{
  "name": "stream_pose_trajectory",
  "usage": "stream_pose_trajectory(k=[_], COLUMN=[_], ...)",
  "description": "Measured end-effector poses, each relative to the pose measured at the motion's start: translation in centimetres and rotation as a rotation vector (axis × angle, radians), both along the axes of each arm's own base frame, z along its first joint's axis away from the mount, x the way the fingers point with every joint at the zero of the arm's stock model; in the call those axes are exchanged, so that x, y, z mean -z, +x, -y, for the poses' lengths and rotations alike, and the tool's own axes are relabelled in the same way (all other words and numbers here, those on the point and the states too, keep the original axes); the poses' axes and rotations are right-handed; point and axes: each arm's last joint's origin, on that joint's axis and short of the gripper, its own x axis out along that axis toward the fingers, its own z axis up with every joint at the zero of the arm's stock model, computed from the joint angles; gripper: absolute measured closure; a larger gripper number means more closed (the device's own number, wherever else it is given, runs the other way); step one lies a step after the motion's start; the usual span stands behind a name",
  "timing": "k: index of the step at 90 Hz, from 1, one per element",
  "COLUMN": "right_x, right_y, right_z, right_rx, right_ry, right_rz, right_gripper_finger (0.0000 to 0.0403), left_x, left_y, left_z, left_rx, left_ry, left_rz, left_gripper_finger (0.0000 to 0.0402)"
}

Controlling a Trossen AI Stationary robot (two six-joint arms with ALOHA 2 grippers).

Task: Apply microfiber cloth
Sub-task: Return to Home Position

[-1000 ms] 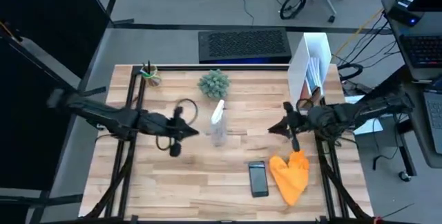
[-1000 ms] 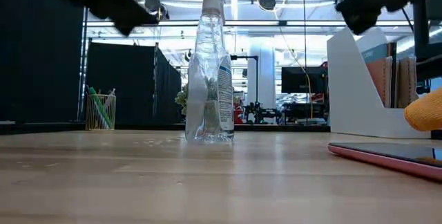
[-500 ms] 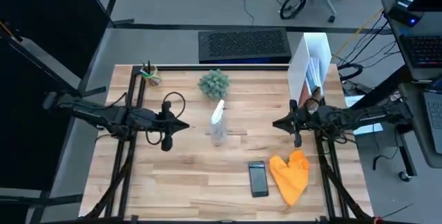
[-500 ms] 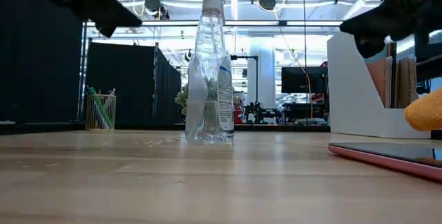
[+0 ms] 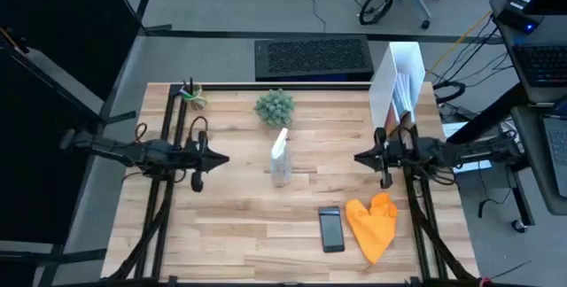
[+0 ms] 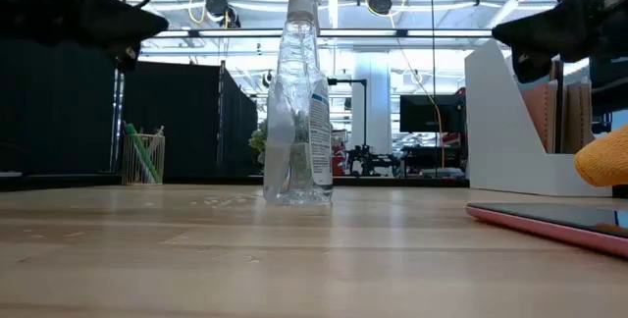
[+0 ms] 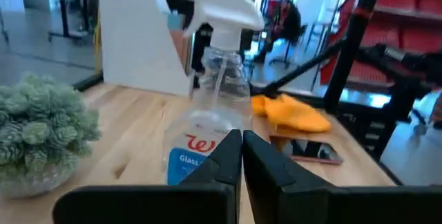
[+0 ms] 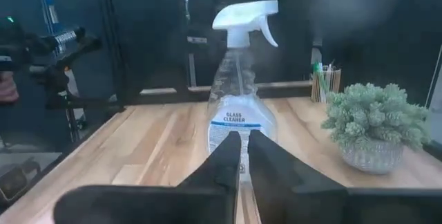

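Spray bottle (image 8: 239, 99) label (image 8: 235, 123) reads "GLASS CLEANER" in the right wrist view. The left wrist view shows a red script "W" above "Glass" on the same label.

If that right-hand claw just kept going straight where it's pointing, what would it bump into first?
Most likely the spray bottle, which stands dead ahead of the right gripper with nothing between; exact height is hard to judge.

High: overhead, straight down, whole tabletop (image 5: 239, 225) | Low: at tabletop height, level toward the room, spray bottle (image 6: 297, 92) close | Left wrist: past left tool (image 7: 241, 144), facing the right side | Right wrist: past right tool (image 8: 242, 144), facing the left side | Shared: spray bottle in all four
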Motion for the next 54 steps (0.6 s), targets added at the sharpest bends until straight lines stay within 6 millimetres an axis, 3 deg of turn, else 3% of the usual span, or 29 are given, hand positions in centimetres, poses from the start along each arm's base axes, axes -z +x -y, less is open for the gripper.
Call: stream_pose_trajectory(k=[26,54], right_x=[0.2,0.4], right_y=[-0.3,-0.7], right_z=[0.0,-0.2], right_rx=[0.0,-0.096], right_ry=[-0.033,-0.04], right_rz=[-0.008,-0.017], right_gripper_finger=[0.0391,0.0391], left_x=[1.2,1.8], left_y=[-2.0,-1.9], left_z=[-0.2,-0.1], left_rx=[0.049,0.114], left_ry=[-0.008,0.022], left_rz=[-0.047,-0.078], left_gripper_finger=[0.0402,0.0402])
